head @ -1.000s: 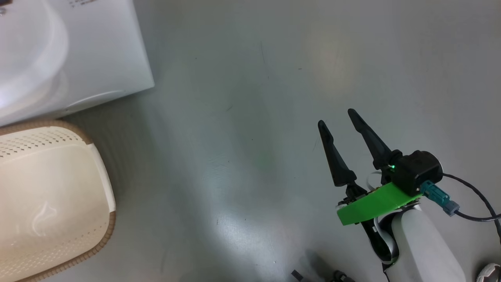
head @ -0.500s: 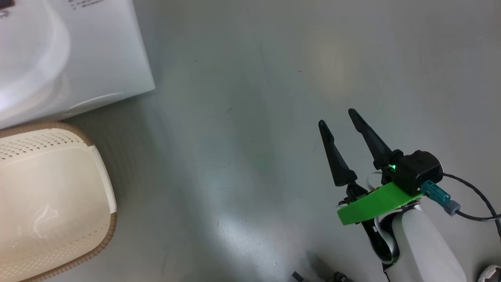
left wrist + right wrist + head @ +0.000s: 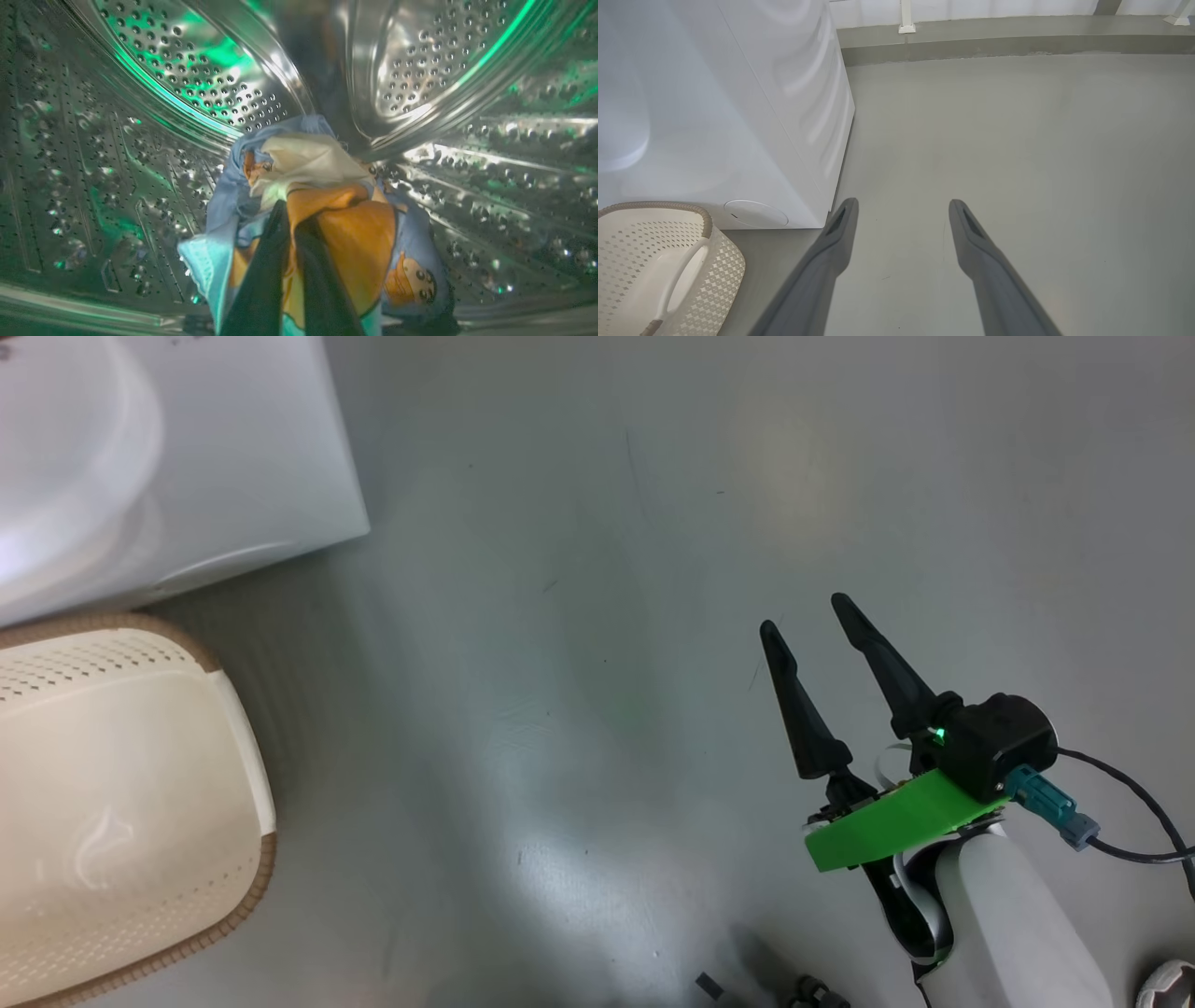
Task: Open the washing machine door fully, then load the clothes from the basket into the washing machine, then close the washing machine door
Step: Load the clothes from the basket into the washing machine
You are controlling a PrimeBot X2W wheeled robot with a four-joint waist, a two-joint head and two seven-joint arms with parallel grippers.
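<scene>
- Left tool (image 3: 292, 219): clenched on clothes (image 3: 359, 238), deep inside steel drum (image 3: 205, 79).
- Clothes: light-blue, beige and orange bundle, lying against perforated drum wall, bunched at the tips of both dark fingers.
- Right tool (image 3: 803, 616): released, 2 fingers spread, above grey floor (image 3: 560, 616).
- Basket (image 3: 112, 803): cream, on floor, just beside washing machine (image 3: 243, 448), well apart from right tool.

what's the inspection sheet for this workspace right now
surface: grey floor, glossy, lightly scuffed
job's things: clothes in the drum of the washing machine; basket next to it, no clothes in its visible part
clutter: small dark bits at the head view's bottom edge
grippers: left gripper shut on clothes; right gripper open over floor, holding nothing
cables: black cable at right wrist
surroundings: low kerb beyond the floor
</scene>
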